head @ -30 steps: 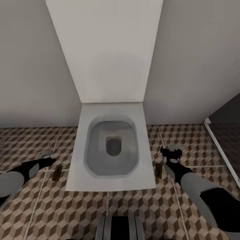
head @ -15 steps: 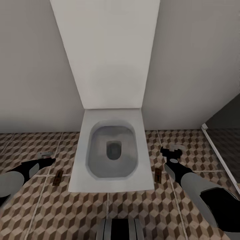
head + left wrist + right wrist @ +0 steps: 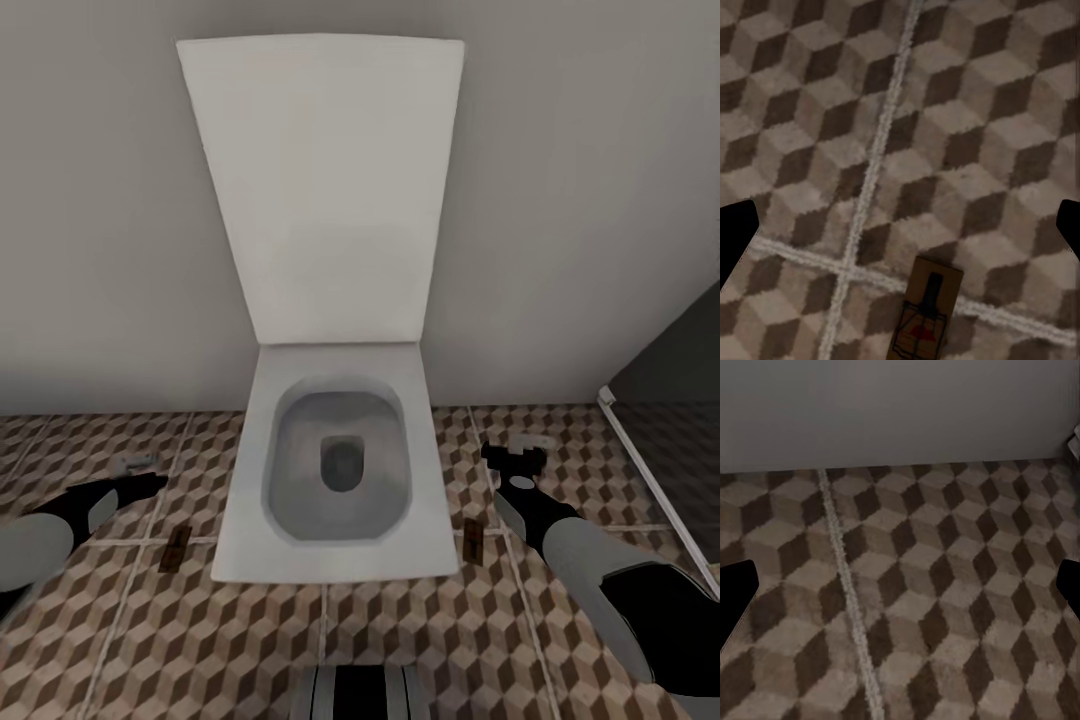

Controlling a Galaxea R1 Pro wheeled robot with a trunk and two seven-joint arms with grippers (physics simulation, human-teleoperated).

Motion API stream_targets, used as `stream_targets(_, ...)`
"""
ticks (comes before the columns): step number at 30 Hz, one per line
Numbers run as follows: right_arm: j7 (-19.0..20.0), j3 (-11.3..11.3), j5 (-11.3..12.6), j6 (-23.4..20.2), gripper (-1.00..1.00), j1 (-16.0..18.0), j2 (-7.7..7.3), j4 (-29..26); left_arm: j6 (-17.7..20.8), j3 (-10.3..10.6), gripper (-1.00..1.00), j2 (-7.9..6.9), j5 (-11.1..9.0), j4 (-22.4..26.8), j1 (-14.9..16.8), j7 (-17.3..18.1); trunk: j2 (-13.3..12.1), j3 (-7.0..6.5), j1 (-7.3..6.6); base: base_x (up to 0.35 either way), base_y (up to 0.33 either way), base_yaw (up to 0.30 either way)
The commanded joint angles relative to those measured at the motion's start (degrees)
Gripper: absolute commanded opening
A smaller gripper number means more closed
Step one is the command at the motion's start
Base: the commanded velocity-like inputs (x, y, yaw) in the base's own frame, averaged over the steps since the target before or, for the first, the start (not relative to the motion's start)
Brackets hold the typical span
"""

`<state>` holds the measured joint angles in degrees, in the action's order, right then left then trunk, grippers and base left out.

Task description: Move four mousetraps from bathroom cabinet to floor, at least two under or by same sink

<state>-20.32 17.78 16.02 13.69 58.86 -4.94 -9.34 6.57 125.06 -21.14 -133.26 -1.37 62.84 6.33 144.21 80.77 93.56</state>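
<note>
Backing off, the view widens: two mousetraps lie on tiles flanking the toilet, no sink; both end effectors spread, empty.

Both mousetraps beside the toilet are too small for detail: left trap, right trap. The left wrist view's edge crops that trap. Fingertips show only as dark slivers at frame sides.

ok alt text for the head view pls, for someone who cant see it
A white square toilet with its lid up stands against a grey wall on cube-patterned floor tiles. One mousetrap lies at each side of it, near the left gripper and right gripper.
</note>
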Motion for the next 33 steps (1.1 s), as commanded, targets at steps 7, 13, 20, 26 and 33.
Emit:
stream_targets(7, -0.2, 0.4, 0.7, 0.2, 1.0, 0.0, -0.07, 0.0, 0.4, 0.5, 1.0, -0.06, -0.6, -0.1, 0.0, 0.3, -0.1, -1.52, -0.19, 0.0, 0.0, 0.0)
stream_targets(13, -0.2, 0.5, 0.7, 0.2, 1.0, 0.0, -0.07, 0.0, 0.4, 0.4, 1.0, -0.05, -0.6, -0.1, 0.0, 0.3, -0.2, -2.85, -0.34, 0.0, 0.0, 0.0)
stream_targets(20, -0.2, 0.4, 0.7, 0.2, 1.0, 0.0, -0.12, 0.0, 0.4, 0.4, 1.0, -0.1, -0.6, -0.1, 0.0, 0.3, -0.3, -4.4, -0.52, 0.0, 0.0, 0.0)
stream_targets(26, -0.1, 0.4, 0.8, 0.1, 1.0, 0.0, -0.16, 0.0, 0.4, 0.4, 1.0, -0.07, -0.6, -0.1, 0.0, 0.3, -0.3, -5.73, -0.68, 0.0, 0.0, 0.0)
stream_targets(33, -0.1, 0.3, 0.8, -0.1, 1.0, 0.0, -0.2, 0.0, 0.4, 0.4, 1.0, -0.09, -0.6, -0.1, 0.0, 0.3, -0.4, -7.28, -0.86, -0.001, 0.0, 0.0)
